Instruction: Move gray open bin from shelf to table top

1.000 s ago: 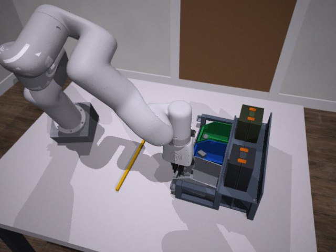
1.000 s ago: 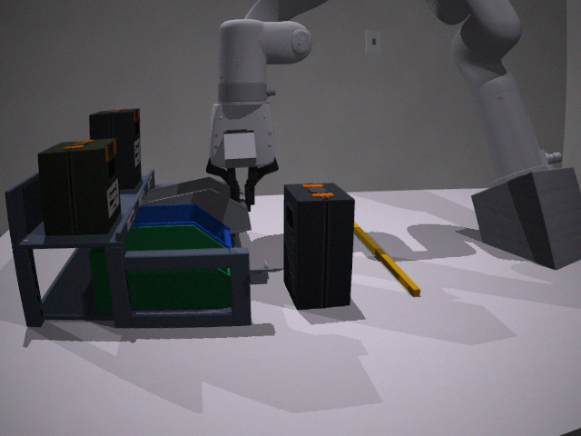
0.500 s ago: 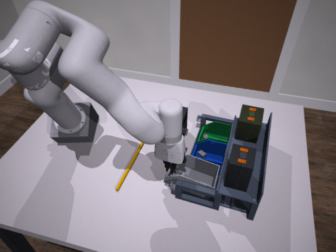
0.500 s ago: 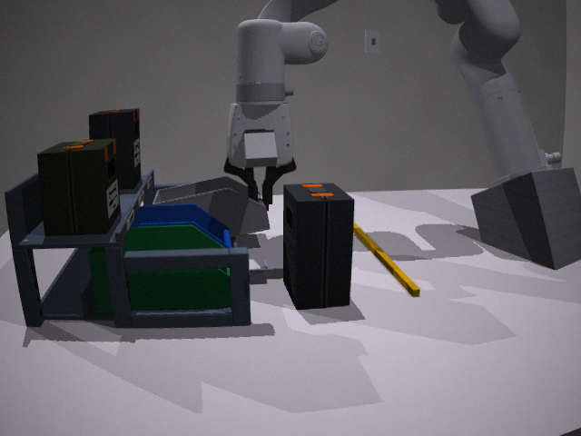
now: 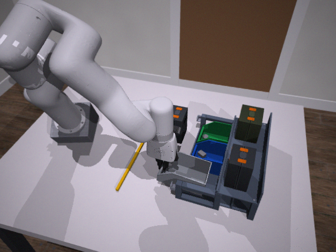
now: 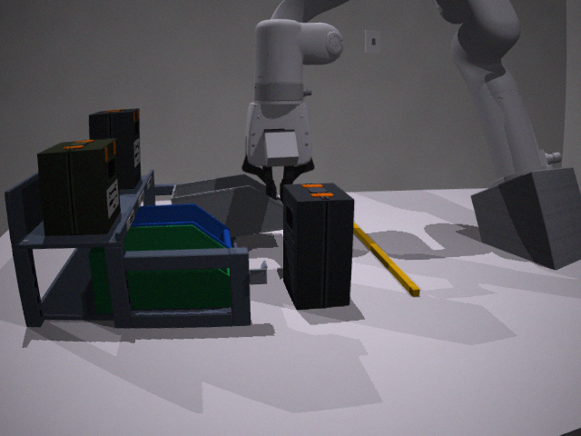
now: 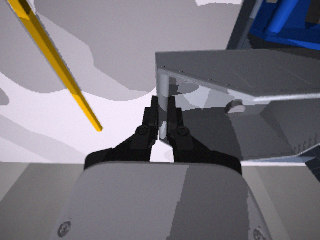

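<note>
The gray open bin (image 5: 189,169) hangs tilted at the near end of the dark shelf (image 5: 230,163), its front lip out past the shelf edge and above the table. My gripper (image 5: 163,168) is shut on the bin's front lip. The wrist view shows the fingers pinching the thin lip of the bin (image 7: 240,100), with a small gray part (image 7: 235,106) inside. The bin also shows in the exterior view (image 6: 225,202) behind the gripper (image 6: 277,185). The blue bin (image 5: 211,154) and the green bin (image 5: 215,131) sit on the shelf beside it.
Two dark boxes (image 5: 251,122) (image 5: 240,166) stand on the shelf's upper deck. A third dark box (image 5: 179,119) stands on the table behind my wrist. A yellow bar (image 5: 129,166) lies on the table to the left. The arm's base (image 5: 73,122) is at the far left.
</note>
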Controlling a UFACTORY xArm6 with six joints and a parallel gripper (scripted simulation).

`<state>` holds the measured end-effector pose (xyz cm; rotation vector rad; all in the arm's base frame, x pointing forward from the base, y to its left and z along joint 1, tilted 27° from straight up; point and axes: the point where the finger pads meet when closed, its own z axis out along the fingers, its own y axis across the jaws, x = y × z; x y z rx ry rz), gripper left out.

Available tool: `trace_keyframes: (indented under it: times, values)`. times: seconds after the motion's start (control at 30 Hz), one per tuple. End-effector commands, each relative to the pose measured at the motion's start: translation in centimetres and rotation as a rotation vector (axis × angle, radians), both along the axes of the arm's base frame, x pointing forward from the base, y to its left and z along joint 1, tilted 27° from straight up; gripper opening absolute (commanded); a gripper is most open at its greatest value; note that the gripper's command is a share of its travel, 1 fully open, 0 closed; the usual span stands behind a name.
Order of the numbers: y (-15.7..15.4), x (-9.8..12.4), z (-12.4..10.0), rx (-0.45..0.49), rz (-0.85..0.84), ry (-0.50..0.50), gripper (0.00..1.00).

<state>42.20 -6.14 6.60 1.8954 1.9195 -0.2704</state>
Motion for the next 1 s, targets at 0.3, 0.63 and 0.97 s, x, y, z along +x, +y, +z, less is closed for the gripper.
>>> trace_keyframes:
  times: [0.3,0.63,0.97]
  values:
    - [-0.1,-2.9,-0.4,0.000,0.000,-0.002,0.00]
    - [-0.2,-3.8,-0.5,0.000,0.000,-0.001,0.00]
    - [-0.3,-7.3,-1.1,0.000,0.000,-0.002,0.00]
